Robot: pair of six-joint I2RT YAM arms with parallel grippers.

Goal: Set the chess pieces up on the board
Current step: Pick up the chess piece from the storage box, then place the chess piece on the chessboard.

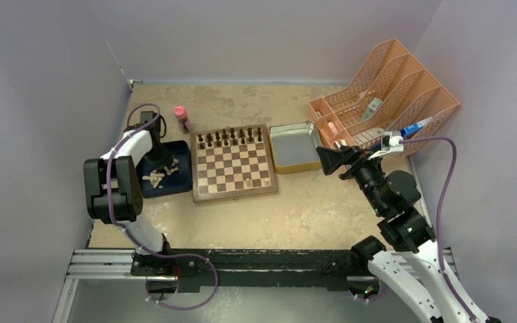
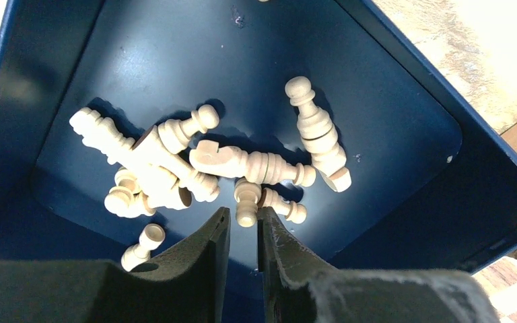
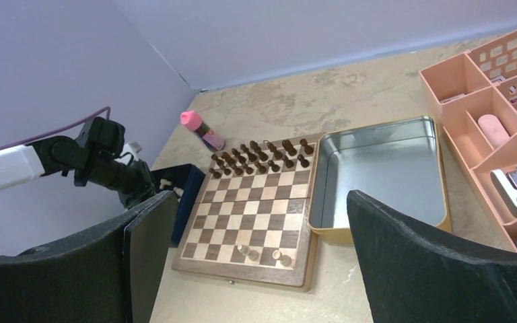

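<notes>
The board (image 1: 199,195) lies mid-table, and also shows in the right wrist view (image 3: 195,259). Dark pieces (image 1: 232,138) fill its two far rows. Two pale pieces (image 3: 242,250) stand on its near row. Several pale pieces (image 2: 175,161) lie heaped in the dark blue tray (image 2: 175,60) left of the board. My left gripper (image 2: 244,214) is down in the tray, its jaws narrowly apart round the end of a lying pale pawn (image 2: 246,198). The right finger touches the pawn, and a slim gap shows on the left. My right gripper (image 1: 333,160) hovers wide open and empty right of the board.
An empty metal tin (image 1: 295,147) sits against the board's right edge. A pink desk organiser (image 1: 390,87) holding small items stands at the back right. A pink-capped bottle (image 1: 182,118) lies behind the tray. Walls close off the left, back and right.
</notes>
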